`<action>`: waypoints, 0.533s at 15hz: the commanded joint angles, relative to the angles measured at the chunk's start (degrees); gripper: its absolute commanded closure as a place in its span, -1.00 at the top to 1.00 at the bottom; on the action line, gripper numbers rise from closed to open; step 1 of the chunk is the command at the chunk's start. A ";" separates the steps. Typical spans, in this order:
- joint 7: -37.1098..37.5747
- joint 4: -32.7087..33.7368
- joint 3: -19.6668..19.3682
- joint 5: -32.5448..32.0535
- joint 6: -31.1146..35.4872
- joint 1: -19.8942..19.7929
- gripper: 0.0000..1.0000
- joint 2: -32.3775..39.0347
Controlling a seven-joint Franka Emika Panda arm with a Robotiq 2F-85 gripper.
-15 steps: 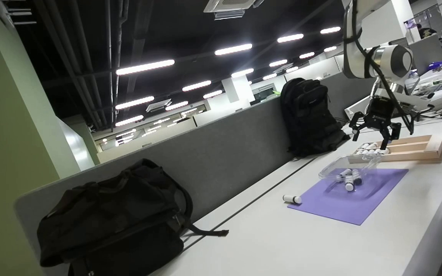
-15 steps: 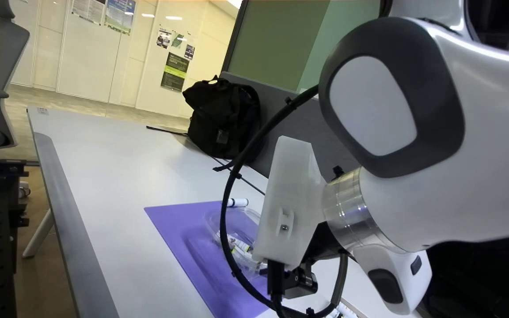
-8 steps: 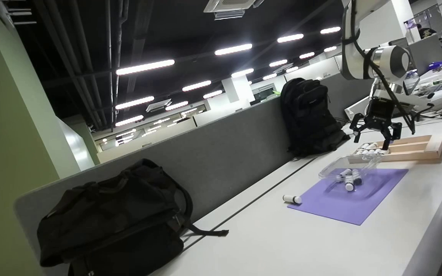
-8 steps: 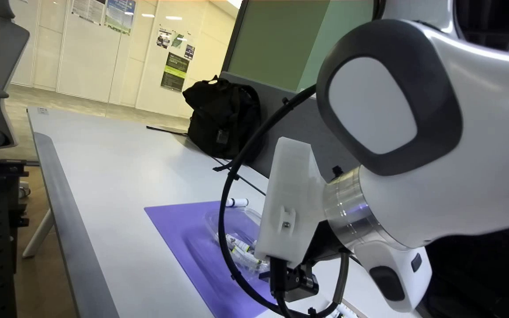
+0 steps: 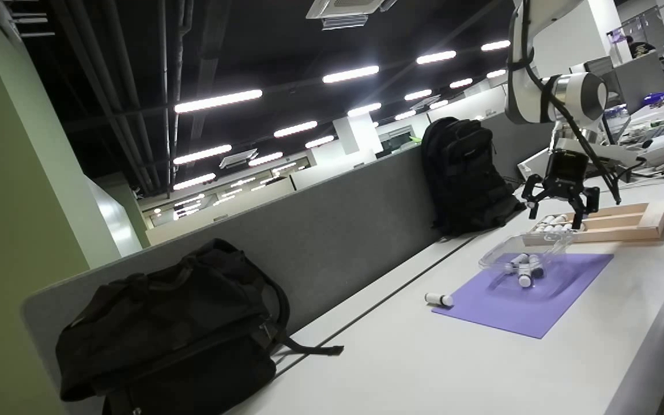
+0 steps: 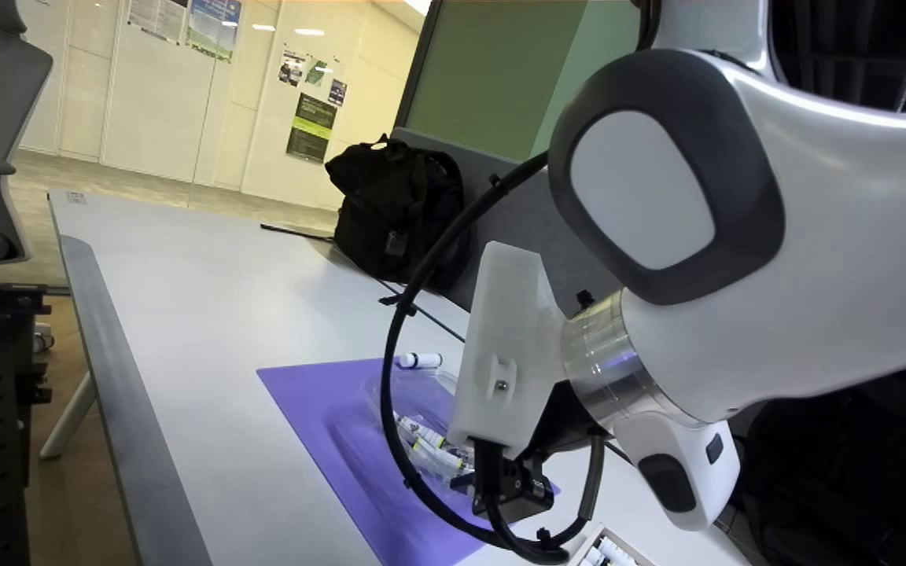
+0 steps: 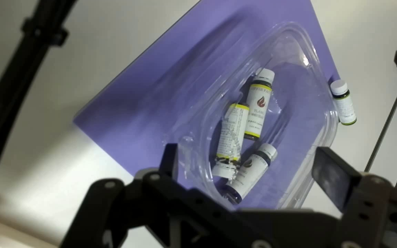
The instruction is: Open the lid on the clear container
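The clear container stands on a purple mat with white-labelled bottles lying in it. It also shows in both exterior views, partly behind the arm in the latter. Transparent plastic distorts some bottles, and I cannot make out the lid's outline or whether it covers them. A small clear tab sticks out from the rim near the left finger. My gripper is open and empty above the container's near end. In an exterior view the gripper hangs just above and behind the container, apart from it.
A loose bottle lies at the corner of the purple mat. A wooden tray holding several bottles stands close behind the container, below the gripper. Black backpacks lean on the grey partition.
My arm has shifted slightly and the gripper hangs a little lower, still open. The container, bottles and mat have not moved.
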 commanded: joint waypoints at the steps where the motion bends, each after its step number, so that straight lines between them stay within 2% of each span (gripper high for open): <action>1: 3.67 0.78 0.36 -1.54 0.78 0.30 1.00 0.13; 8: 3.80 1.23 1.42 -0.57 3.65 0.08 1.00 0.97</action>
